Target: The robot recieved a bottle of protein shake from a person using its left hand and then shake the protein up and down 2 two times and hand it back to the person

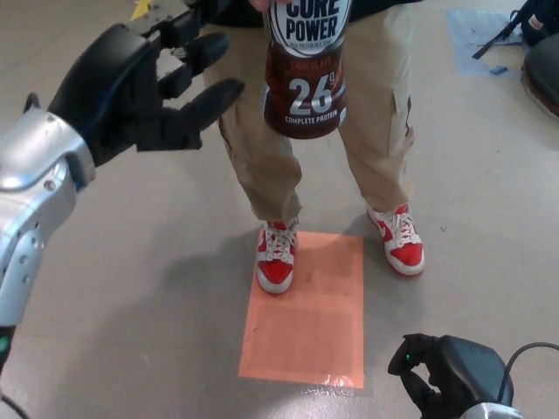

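Observation:
A brown and white protein shake bottle (pixel 306 70) hangs upright at the top centre, held from above by a person whose fingers barely show at the frame's edge. My left hand (pixel 144 83) is raised at the upper left, open, thumb and fingers spread and pointing right toward the bottle. A small gap separates its fingertips (pixel 229 88) from the bottle's left side. My right hand (pixel 437 367) rests low at the bottom right, fingers curled in on nothing.
The person stands facing me in tan trousers (pixel 262 157) and red and white shoes (pixel 275 257). An orange rectangle (pixel 307 305) marks the floor at their feet. Dark equipment (pixel 537 35) sits at the top right.

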